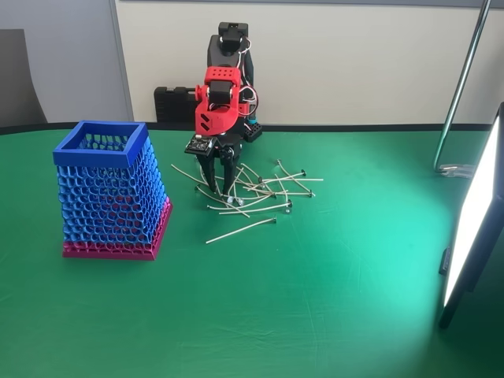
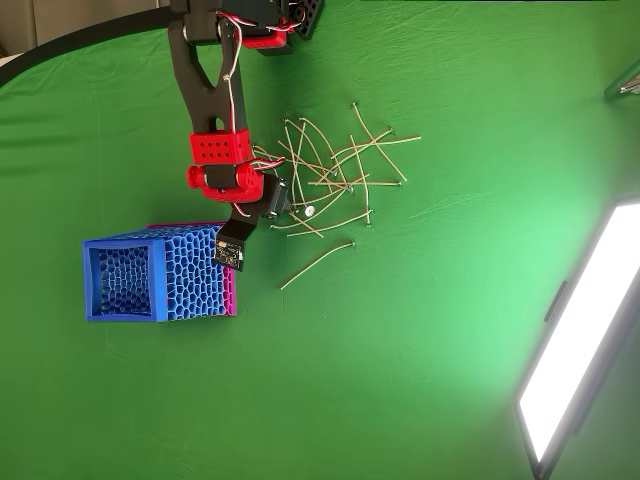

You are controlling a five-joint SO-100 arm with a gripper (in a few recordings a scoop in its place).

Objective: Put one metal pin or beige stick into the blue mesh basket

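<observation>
Claw (image 1: 220,175) points down, fingers spread, at the left edge of the pile of pins (image 1: 256,193) at the centre of the fixed view; nothing appears gripped. Step in hand: selecting one pin. Next move calls for closing on a single pin, then lifting. Blue mesh basket (image 1: 106,189) stands on the green bench (image 1: 331,299) left of the claw, apart from it.
</observation>
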